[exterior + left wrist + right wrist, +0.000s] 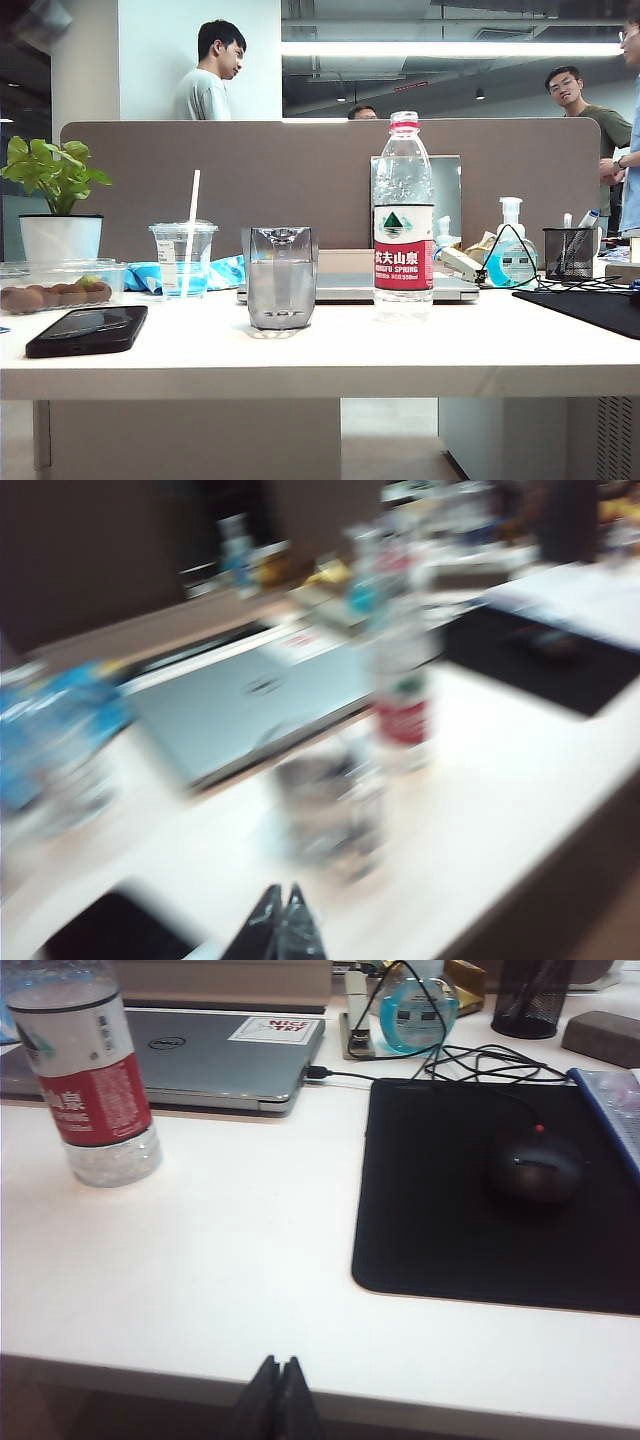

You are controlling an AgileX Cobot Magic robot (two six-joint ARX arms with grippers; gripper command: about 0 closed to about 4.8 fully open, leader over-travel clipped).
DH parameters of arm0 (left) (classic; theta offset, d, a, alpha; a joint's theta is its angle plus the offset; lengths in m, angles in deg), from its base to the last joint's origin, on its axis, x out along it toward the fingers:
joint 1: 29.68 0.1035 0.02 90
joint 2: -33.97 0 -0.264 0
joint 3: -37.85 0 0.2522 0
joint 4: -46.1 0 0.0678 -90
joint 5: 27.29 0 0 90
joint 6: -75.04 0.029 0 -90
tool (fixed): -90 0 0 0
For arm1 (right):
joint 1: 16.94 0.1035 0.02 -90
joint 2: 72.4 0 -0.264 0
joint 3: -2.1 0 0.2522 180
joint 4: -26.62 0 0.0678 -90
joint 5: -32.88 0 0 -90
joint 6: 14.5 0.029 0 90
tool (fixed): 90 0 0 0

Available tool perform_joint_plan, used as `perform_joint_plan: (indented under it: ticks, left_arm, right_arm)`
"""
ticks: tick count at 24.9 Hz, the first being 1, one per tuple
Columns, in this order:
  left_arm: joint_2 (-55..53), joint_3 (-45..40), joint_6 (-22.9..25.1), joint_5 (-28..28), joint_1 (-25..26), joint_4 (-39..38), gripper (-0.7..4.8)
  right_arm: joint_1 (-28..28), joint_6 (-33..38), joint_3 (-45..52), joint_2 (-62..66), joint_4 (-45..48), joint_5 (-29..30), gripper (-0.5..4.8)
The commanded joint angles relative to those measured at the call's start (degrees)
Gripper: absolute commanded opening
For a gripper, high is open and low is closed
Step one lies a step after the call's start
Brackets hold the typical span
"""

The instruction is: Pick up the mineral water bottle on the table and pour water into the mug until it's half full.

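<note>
Your phone (87, 330) lies left of the mug (280, 277); the mineral water bottle (402, 217) stands upright just right of it, bare table (330, 365) ahead. Left gripper (280, 900) and right gripper (279, 1368), fingers together, sit off the front edge.

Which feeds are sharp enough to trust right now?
Left wrist view: motion-smeared, mineral water bottle and mug ghosted. Right wrist view: sharp; right gripper shut at table edge. Exterior view: sharp, ceiling light glaring.
</note>
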Motion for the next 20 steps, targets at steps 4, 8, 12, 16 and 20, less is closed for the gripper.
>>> perform_joint_plan:
  ticks: [4,8,12,16,20]
  left_arm:
    - [13.9,-14.3,-7.0,5.1,13.0,6.5,-0.04]
    - [19.2,-19.1,-9.4,6.3,15.8,6.4,-0.04]
    - [24.2,-23.1,-11.8,9.0,17.3,6.3,-0.04]
    - [26.8,-24.1,-12.7,13.7,17.4,1.9,-0.04]
    - [26.8,-24.1,-11.7,16.1,17.5,-0.1,-0.04]
  right_arm:
    - [0.0,-0.1,0.4,0.0,0.5,-0.3,-0.05]
    - [0.0,-0.1,0.4,0.0,0.5,-0.3,-0.05]
    - [0.0,-0.1,0.4,0.0,0.5,-0.4,-0.05]
    - [0.0,-0.1,0.4,0.0,0.5,-0.3,-0.05]
    - [0.0,-0.1,0.4,0.0,0.5,-0.3,-0.05]
